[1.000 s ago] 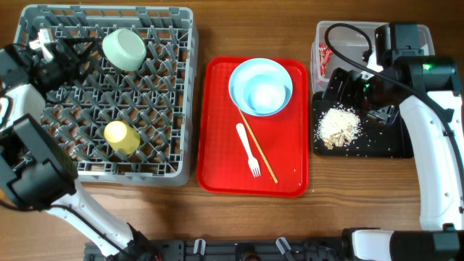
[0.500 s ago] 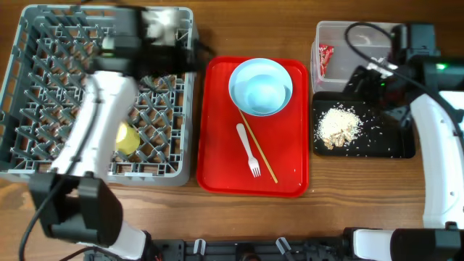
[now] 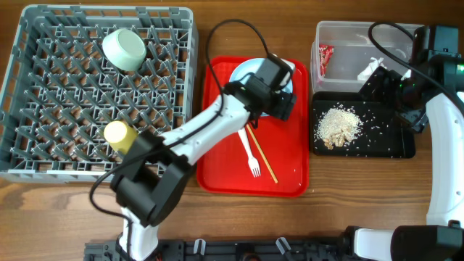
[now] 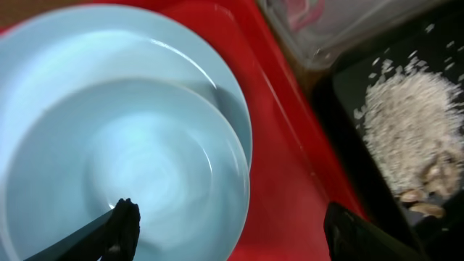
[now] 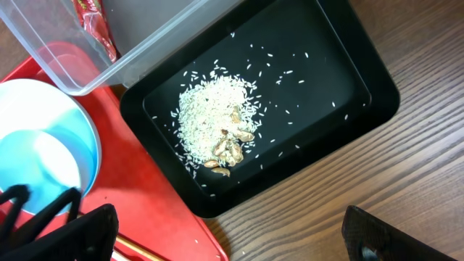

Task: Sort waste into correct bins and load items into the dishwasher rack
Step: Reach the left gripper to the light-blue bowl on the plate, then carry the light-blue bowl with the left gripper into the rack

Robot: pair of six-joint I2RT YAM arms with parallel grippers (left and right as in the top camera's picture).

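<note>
Swung the left gripper off the rack and across to the red tray in the last second; shifted the right gripper only slightly. Now holds the left one low over the bowl, nested on the plate, with fingers spread wide and gripping nothing: one tip above the bowl's inside, the other out past both rims toward the tray's right lip. Keeps the right one just as wide and empty above the black tray.

Could easily pinch bowl and plate rims together, close as they lie on that side, and lift both or drop one. Could also lose a smooth rim from a one-edge grip once tilted. Might knock the outer tip into the tray lip or the black tray just beyond and scatter the scraps. Might snag the cable, looped near the rack's right wall, on the way back.

Leaves little room below the plate, with fork and chopstick lying just beside it. Needs a lift over the tray lip and the rack wall before going left. Offers plenty of free pegs between small bowl and cup, and to their right. Shows the wrapper already inside the tub.
</note>
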